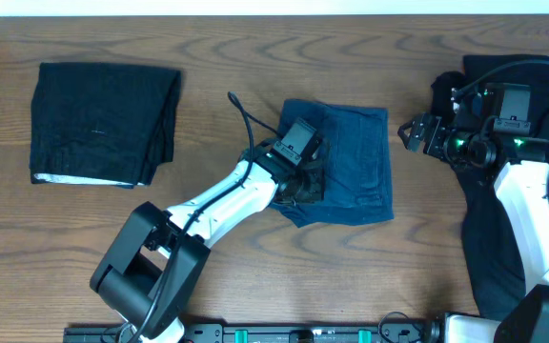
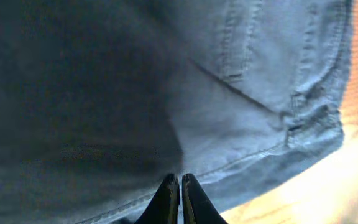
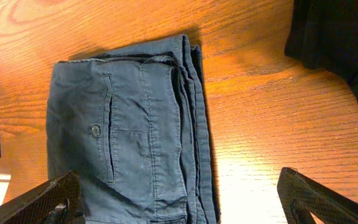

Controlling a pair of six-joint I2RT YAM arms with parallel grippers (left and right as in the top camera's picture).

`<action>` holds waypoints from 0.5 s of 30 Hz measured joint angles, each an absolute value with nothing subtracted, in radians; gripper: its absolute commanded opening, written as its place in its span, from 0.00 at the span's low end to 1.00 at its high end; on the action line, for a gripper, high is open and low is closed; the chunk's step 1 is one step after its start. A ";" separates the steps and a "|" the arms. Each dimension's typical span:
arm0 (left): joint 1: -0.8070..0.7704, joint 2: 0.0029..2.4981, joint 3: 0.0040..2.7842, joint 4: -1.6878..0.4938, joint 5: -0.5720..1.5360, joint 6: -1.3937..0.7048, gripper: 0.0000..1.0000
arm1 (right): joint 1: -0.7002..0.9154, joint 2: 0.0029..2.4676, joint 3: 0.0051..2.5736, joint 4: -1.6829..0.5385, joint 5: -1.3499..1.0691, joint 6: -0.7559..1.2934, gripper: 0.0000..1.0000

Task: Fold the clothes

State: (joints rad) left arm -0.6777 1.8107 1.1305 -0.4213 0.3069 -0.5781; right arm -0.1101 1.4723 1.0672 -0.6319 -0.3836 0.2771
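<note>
Blue shorts (image 1: 355, 152): folded | your left claw (image 2: 180, 198): closed, tips on them | your right claw (image 3: 179, 202): wide, just right.

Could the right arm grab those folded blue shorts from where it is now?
Probably yes. The right gripper is open just off the blue shorts' right edge, with only bare table between; the left gripper, shut, rests at their other side.
</note>
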 measured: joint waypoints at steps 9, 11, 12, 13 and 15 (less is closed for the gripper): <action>-0.679 1.896 1.112 -0.406 0.265 -0.614 0.07 | -0.110 1.472 1.067 -0.632 -0.379 0.277 0.99; -0.677 1.902 1.120 -0.419 0.270 -0.617 0.07 | -0.110 1.472 1.067 -0.632 -0.377 0.277 0.99; -0.675 1.905 1.127 -0.429 0.272 -0.617 0.07 | -0.110 1.472 1.067 -0.632 -0.377 0.277 0.99; -0.673 1.909 1.133 -0.445 0.276 -0.612 0.07 | -0.110 1.472 1.067 -0.632 -0.376 0.277 0.99; -0.662 1.913 1.145 -0.485 0.287 -0.592 0.07 | -0.110 1.472 1.067 -0.632 -0.376 0.277 0.99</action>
State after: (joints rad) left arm -0.6617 1.9133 1.1446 -0.4847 0.2867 -0.5919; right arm -0.1101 1.4723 1.0672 -0.6319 -0.3759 0.2771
